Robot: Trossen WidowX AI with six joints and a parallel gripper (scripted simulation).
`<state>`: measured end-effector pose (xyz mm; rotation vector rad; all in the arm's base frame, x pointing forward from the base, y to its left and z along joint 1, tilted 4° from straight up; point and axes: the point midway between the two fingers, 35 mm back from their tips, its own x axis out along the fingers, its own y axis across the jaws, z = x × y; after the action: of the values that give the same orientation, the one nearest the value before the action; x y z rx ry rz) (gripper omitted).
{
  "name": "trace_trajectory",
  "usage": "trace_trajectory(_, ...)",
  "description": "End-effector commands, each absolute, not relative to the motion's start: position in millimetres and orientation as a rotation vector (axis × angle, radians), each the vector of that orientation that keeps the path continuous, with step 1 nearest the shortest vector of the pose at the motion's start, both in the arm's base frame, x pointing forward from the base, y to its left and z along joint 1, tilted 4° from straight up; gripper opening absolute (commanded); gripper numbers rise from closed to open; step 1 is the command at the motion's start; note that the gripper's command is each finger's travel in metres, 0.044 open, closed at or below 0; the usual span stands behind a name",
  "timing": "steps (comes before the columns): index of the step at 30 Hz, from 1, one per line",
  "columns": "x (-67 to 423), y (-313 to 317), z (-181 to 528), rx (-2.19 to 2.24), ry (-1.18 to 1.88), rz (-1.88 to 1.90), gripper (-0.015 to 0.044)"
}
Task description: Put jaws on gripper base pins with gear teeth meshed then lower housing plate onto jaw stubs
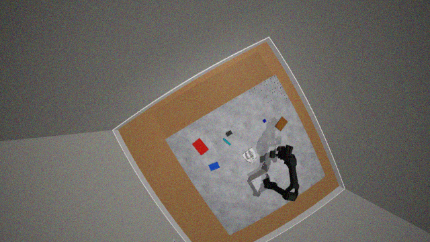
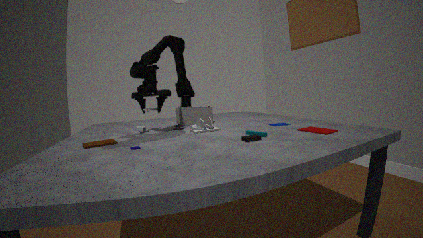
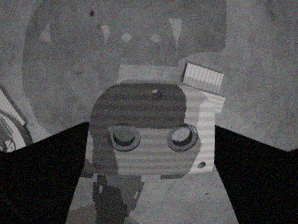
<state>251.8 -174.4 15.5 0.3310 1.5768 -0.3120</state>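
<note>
My gripper point(image 2: 151, 110) point(image 3: 149, 129) is shut on the pale housing plate point(image 2: 151, 109) point(image 3: 155, 117), whose two round holes face the wrist camera. It holds the plate well above the table, roughly level. The white gripper base point(image 1: 244, 154) point(image 2: 198, 131) lies on the table to the right of my gripper in the exterior view. The two pale jaws point(image 2: 201, 123) point(image 2: 211, 123) stand side by side on it. Whether their teeth mesh is too small to tell. Part of the base shows at the wrist view's left edge.
A small white stand point(image 2: 142, 129) is on the table below my gripper. A grey box point(image 2: 195, 116) stands by the arm's foot. Brown point(image 1: 281, 124), small blue point(image 1: 264, 120), black point(image 1: 228, 133), teal point(image 1: 226, 141), red point(image 1: 200, 146) and blue point(image 1: 213, 166) blocks lie around.
</note>
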Motion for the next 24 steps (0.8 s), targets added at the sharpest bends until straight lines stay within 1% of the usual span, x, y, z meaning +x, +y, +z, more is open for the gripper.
trace_trajectory(1, 255, -157, 14, 0.306, 1.586, -0.274, 0.0351)
trace_trajectory(24, 268, -81, 17, 0.144, 1.596, -0.096, 0.0351)
